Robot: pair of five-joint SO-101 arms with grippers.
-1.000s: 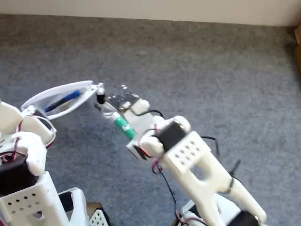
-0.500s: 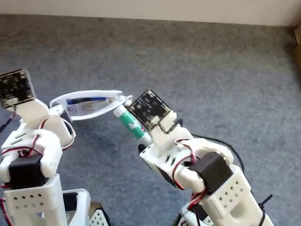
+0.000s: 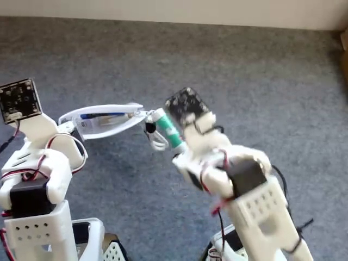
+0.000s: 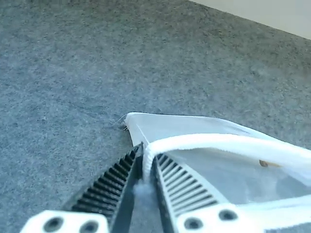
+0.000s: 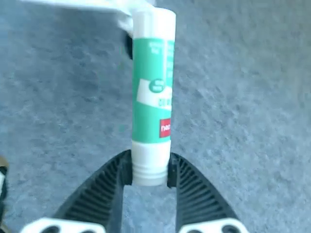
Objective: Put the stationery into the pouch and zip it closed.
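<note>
right end effector (image 5: 148, 172) staying clamped on glue stick (image 5: 151, 82), swinging it toward 11 o'clock | left end effector (image 4: 143, 170) pinching pouch (image 4: 204, 141) rim | stick tip now arriving just beside pouch's 3 o'clock end, so release is probably coming next

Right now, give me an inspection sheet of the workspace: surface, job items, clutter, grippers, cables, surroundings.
Surface: grey carpet-like mat, bare around the arms.
Job's things: translucent white pouch, mouth apparently open, with a blue pen inside; green-and-white glue stick with its far end at the pouch's end, not inside.
Clutter: nothing seen.
Grippers: left gripper shut on the pouch's edge; right gripper shut on the glue stick's end.
Cables: red and black wires looped on the left arm; black cable along the right arm.
Surroundings: pale wall strip along the far edge.
</note>
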